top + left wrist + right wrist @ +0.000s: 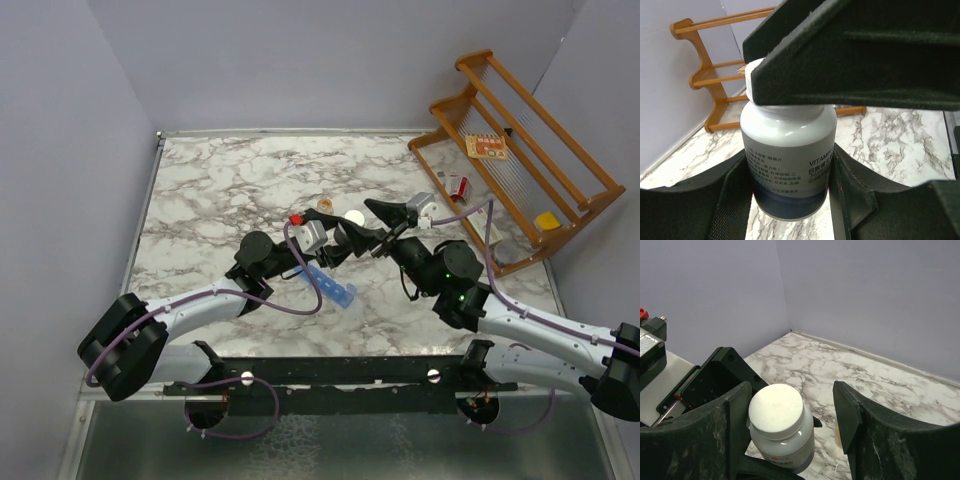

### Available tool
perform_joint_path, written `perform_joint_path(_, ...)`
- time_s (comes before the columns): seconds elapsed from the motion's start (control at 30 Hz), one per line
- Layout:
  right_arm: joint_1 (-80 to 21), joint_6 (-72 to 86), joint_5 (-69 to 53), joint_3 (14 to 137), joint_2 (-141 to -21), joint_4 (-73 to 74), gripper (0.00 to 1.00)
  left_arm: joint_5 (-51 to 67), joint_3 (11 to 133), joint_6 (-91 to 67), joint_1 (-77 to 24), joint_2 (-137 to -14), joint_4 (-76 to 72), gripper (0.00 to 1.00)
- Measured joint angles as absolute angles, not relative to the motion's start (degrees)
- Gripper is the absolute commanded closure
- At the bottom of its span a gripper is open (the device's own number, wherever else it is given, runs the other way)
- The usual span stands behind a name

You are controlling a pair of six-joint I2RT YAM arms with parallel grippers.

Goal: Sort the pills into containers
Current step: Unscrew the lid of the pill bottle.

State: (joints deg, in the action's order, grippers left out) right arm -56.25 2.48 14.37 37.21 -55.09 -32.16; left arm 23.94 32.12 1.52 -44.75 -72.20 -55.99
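Claws meet mid-desk in the top view: the left claw [343,243] and right claw [378,222] converge on a white-capped bottle [354,218]. The containers [336,289], a blue strip, lie on the desk [220,190] just nearer the arm bases.

Left wrist view: the left claw [790,190] is clamped on the bottle [787,145].

Right wrist view: the right claw [792,410] stands apart, straddling the cap [776,407].

Uncapping seems the step in hand. Next, the right claw must pinch the cap and twist while the left holds firm.

White-capped white bottle [787,150]; translucent blue containers [335,288]; grey-veined marble table [220,190].
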Motion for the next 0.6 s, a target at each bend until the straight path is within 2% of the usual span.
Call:
perform_joint_path(0.33,-56.25,1.87,14.68,37.26,-55.86,-32.18,0.33,23.03,32.12,2.07,-44.75,-72.2,-55.99,1.0)
perform_joint_path(0.6,-56.69,1.04,16.08,37.52,-57.54,-32.6,0.41,22.13,32.12,2.11,-44.75,-72.2,-55.96,1.0)
